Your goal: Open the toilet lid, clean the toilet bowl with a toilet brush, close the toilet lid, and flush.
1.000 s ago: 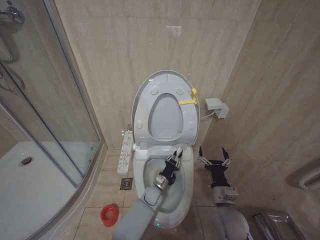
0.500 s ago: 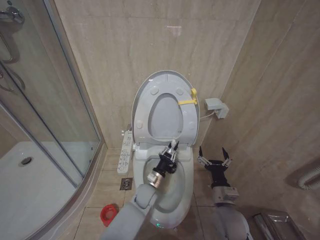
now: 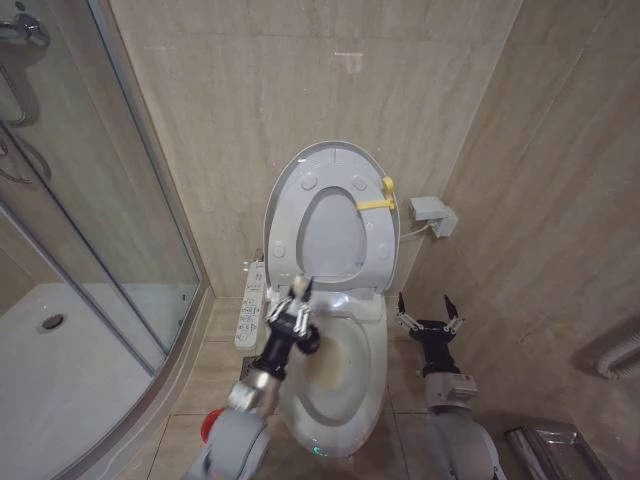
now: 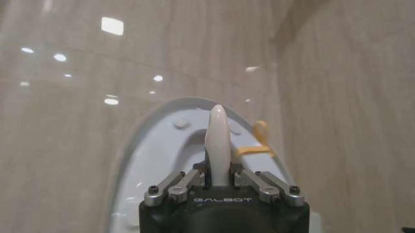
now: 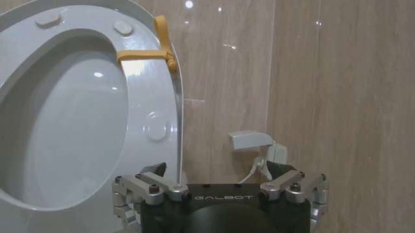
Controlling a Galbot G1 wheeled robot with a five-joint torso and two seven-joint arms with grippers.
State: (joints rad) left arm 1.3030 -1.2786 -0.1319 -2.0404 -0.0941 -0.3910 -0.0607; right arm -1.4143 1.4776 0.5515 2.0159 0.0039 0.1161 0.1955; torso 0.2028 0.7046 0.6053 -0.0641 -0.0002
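Over the toilet bowl's (image 3: pixel 335 375) left rim, left gripper (image 3: pixel 291 312) pinching the toilet brush (image 4: pixel 216 145) handle, toilet lid (image 3: pixel 335 160) up, right gripper (image 3: pixel 428 312) spread wide at right.

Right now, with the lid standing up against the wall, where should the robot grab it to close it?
Probably the yellow handle on the right side of the toilet lid, to be pinched from the right by the open right gripper beside it. The lid stands upright, and the handle strapped to it offers a grip.
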